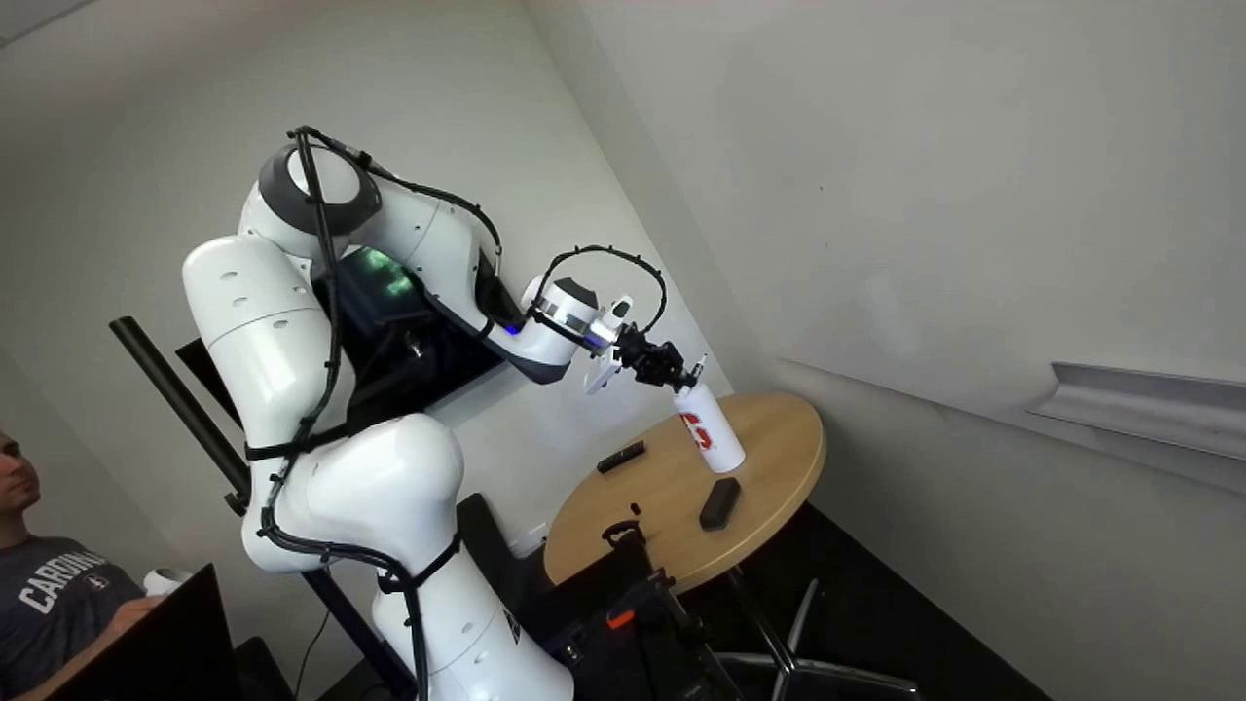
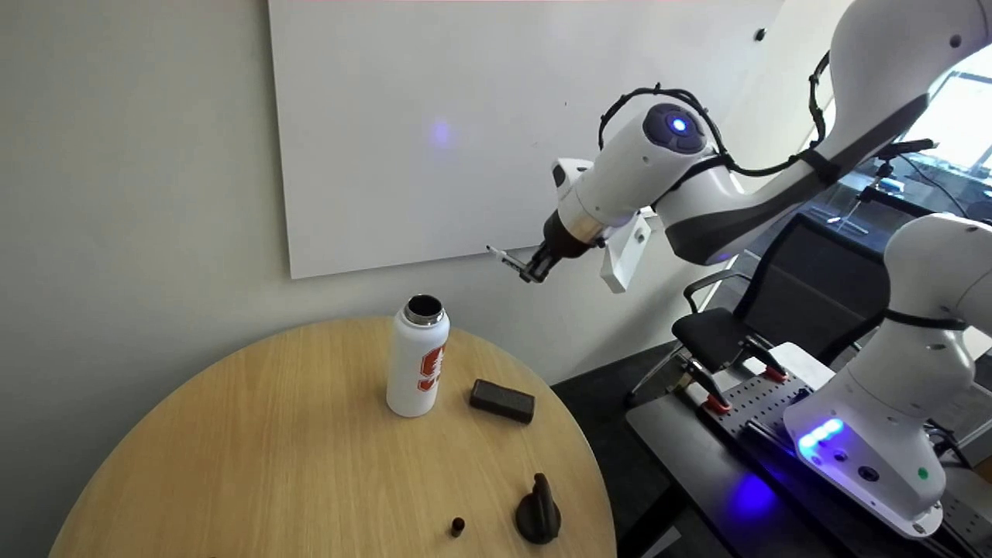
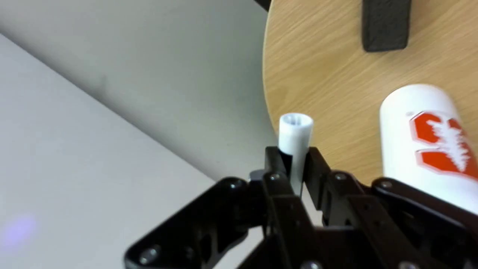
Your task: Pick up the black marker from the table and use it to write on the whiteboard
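Grey wall (image 2: 139, 201) behind, claw (image 3: 294, 158) clamped on a slim, white-barrelled, dark-tipped marker (image 2: 507, 260).

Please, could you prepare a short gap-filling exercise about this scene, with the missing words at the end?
1. In the wrist view, the part of the marker rising above the hand is ____.
2. The emblem on the bottle is ____.
3. Of the bottle and the dark block, the taller is the ____.
4. The whiteboard hangs ____ than the table.
Missing words: white; red; bottle; higher.
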`<state>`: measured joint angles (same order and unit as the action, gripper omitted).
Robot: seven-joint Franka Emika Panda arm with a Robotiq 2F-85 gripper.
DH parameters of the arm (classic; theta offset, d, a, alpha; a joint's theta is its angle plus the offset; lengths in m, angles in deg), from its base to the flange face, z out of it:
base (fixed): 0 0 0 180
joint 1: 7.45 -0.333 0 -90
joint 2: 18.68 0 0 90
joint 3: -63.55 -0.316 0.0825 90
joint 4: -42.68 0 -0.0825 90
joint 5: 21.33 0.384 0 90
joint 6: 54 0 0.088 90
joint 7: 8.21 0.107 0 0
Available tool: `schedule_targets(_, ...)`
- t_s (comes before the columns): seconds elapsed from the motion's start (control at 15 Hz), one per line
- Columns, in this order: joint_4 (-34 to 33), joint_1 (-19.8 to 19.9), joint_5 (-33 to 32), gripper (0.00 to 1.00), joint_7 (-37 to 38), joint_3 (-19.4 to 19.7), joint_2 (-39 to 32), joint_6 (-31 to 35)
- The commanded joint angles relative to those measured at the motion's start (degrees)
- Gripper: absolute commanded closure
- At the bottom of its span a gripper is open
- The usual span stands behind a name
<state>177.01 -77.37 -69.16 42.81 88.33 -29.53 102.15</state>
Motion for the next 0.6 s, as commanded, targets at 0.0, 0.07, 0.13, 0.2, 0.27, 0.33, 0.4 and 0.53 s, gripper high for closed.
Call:
schedule_targets(0.0,-4.58,10.6,-3.69,0.95,6.34,-8.43,2.55,-7.84)
schedule_targets(0.07,-5.79,13.33,-3.99,0.95,7.22,-10.97,2.81,-10.01)
schedule_targets(0.13,-7.0,15.89,-4.12,0.95,7.84,-13.56,3.09,-12.77)
schedule_targets(0.2,-7.77,18.33,-4.34,0.95,8.43,-16.17,3.53,-14.73)
schedule_targets(0.27,-8.36,20.6,-4.42,0.95,8.46,-18.71,3.77,-15.71)
schedule_targets(0.33,-8.37,22.52,-4.8,0.95,7.99,-21.25,4.3,-15.79)
schedule_targets(0.4,-7.45,24.0,-6.71,0.95,7.75,-23.77,4.99,-14.9)
schedule_targets(0.53,-8.63,27.76,-5.47,0.8,6.77,-27.13,3.33,-14.35)
